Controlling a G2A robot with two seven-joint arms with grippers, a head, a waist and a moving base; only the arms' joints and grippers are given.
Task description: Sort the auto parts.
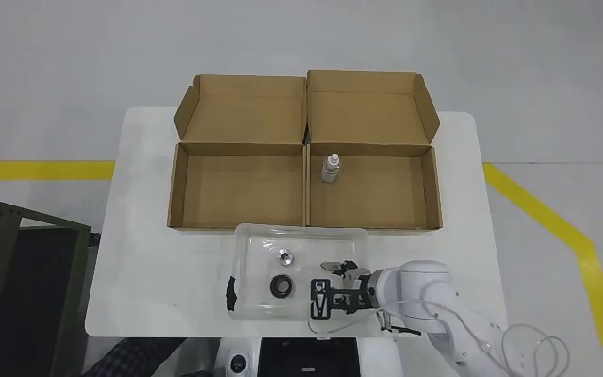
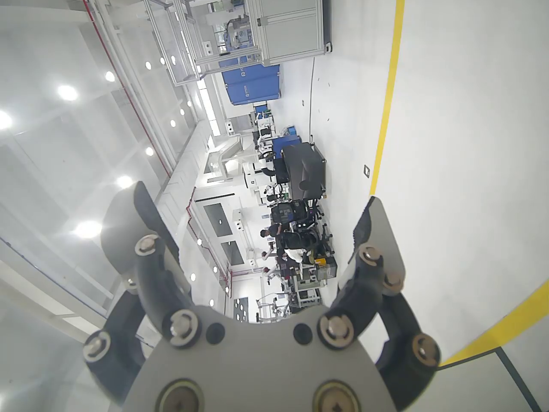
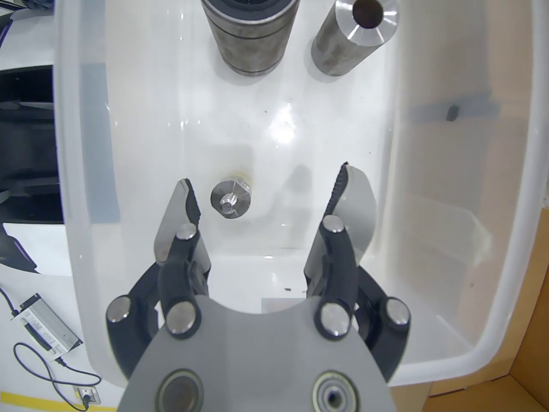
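Because the parts to be sorted lie loose in the clear plastic bin (image 3: 64, 130) at the near edge of the white table (image 1: 141, 188), the right claw (image 3: 266, 180) hangs down into it with its fingers spread wide. Below them, nearer one finger than the other, stands the small silver hex-headed metal fitting (image 3: 230, 203) — seemingly the piece lined up for this grasp, though nothing touches it yet. Farther along the bin floor stand the large dark steel sleeve (image 3: 248, 23) with its black-lined bore and, just beside it, the smaller bright steel cylinder (image 3: 354, 27), both well apart from the claw. Behind the bin sit an open brown cardboard box on the left (image 1: 240, 188) and a matching cardboard box on the right (image 1: 386, 188), likely the sorting destinations. The latter holds a small white bottle-shaped part (image 1: 330, 168) near the dividing wall. The left claw (image 2: 257, 195), also spread and holding nothing, points off into the room — parked out of the way, I judge.
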